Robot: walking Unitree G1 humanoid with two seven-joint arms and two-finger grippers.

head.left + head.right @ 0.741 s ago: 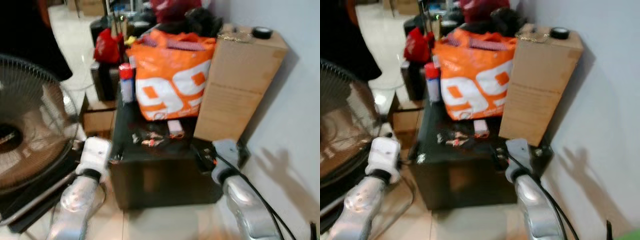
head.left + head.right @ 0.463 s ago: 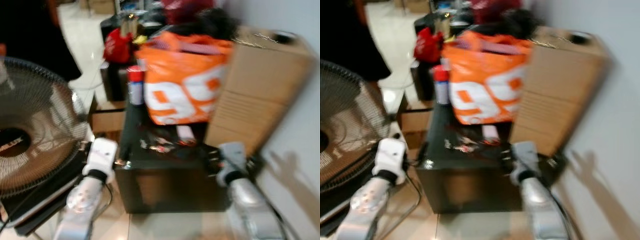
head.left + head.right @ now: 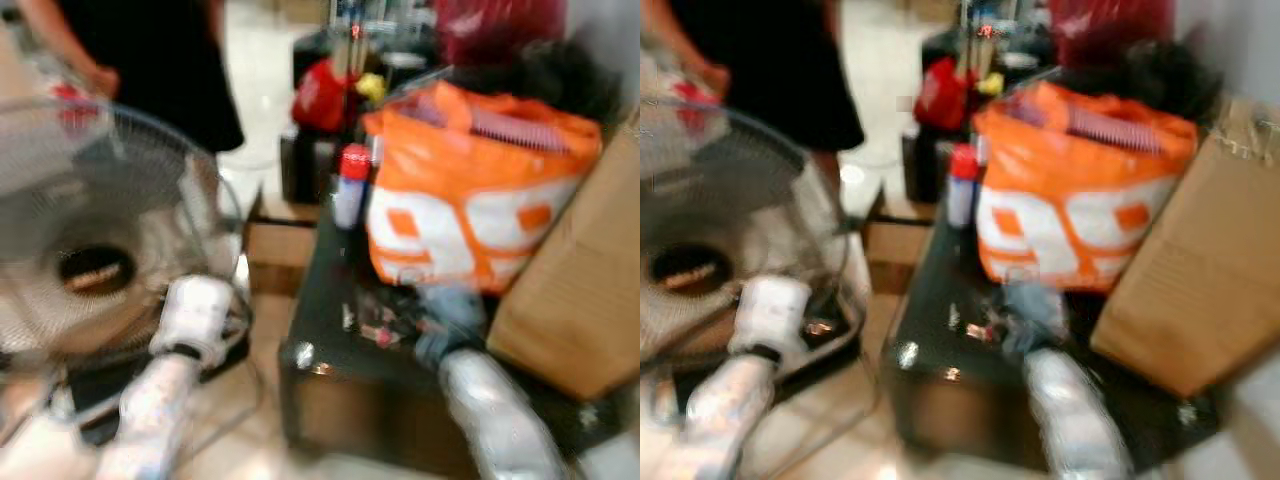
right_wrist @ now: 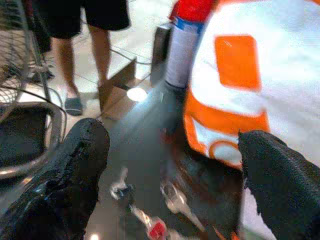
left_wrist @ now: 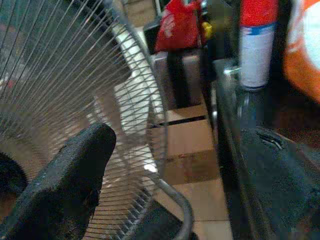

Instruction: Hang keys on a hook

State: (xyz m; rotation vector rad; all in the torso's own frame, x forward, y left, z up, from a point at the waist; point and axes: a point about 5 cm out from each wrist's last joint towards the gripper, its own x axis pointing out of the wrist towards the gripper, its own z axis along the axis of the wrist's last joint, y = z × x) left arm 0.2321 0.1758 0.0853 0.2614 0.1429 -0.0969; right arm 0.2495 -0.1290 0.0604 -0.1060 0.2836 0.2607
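Observation:
A small bunch of keys (image 4: pixel 175 200) with a red tag lies on the black table (image 4: pixel 140 135), in front of the orange bag (image 4: pixel 240 75). My right gripper (image 4: pixel 172 142) hovers open just above the table, and the keys lie between its two fingers (image 4: pixel 75 175). In the blurred left eye view, my right arm (image 3: pixel 485 410) reaches over the table's front edge to the keys (image 3: pixel 372 328). My left gripper (image 5: pixel 180 140) is open and holds nothing, low beside the table's left side and close to the fan grille (image 5: pixel 75 90).
A big standing fan (image 3: pixel 90 260) is on the left. A spray can (image 3: pixel 350 185) stands on the table by the orange bag (image 3: pixel 470 200), and a cardboard box (image 3: pixel 580 300) is to the right. A person in black (image 3: pixel 160 60) stands behind the fan.
The camera has swung, shifting the whole scene and blurring it. My right arm has reached forward over the table top to the keys. The left arm stays low by the fan.

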